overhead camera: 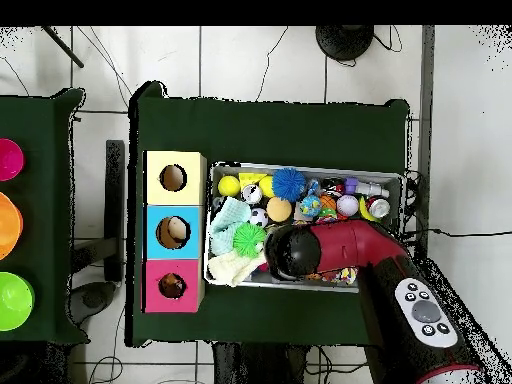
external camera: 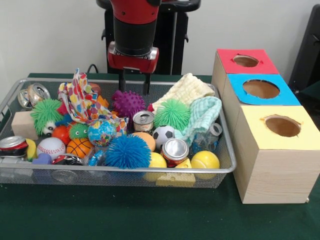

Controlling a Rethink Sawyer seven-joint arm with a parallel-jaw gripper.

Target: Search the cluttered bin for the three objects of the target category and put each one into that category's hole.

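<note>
**Hand empty over back of bin, clutter all round**

Worktop (external camera: 150, 220): green cloth, carries everything.

Arm (overhead camera: 345, 250): in the overhead view it covers the bin's middle and the side nearest the base, hiding what lies under it.

Bin (external camera: 227, 167): wire mesh tray, left and centre in the front view, packed full. It sits just beside the boxes, apart from them by a narrow gap.

Boxes: three wooden ones in a row at the bin's end, each with a round hole on top: yellow box (external camera: 277, 155) nearest the front camera, blue box (external camera: 260, 90) in the middle, red box (external camera: 245, 61) at the back.

Hand (external camera: 135, 84): fingers spread, nothing between them. It hangs over the bin's back edge, tips just above the purple spiky ball (external camera: 127, 102).

Around the hand: cream cloth (external camera: 185, 90) and mint cloth (external camera: 202, 115) on one side, patterned cloth (external camera: 80, 100) on the other. Green spiky ball (external camera: 171, 113) sits to the right of the purple one, a tin at the purple one's front right.

Nearer the front camera: blue spiky ball (external camera: 127, 151), soccer ball (external camera: 162, 135), a can (external camera: 175, 150), two yellow balls (external camera: 205, 160), basketball (external camera: 79, 147), baseball (external camera: 51, 147), globe ball (external camera: 101, 133). Things are touching and stacked; several are half buried.

At the end away from the boxes: wood block (external camera: 24, 125), green fuzzy toy (external camera: 45, 114), crushed can (external camera: 12, 146).
</note>
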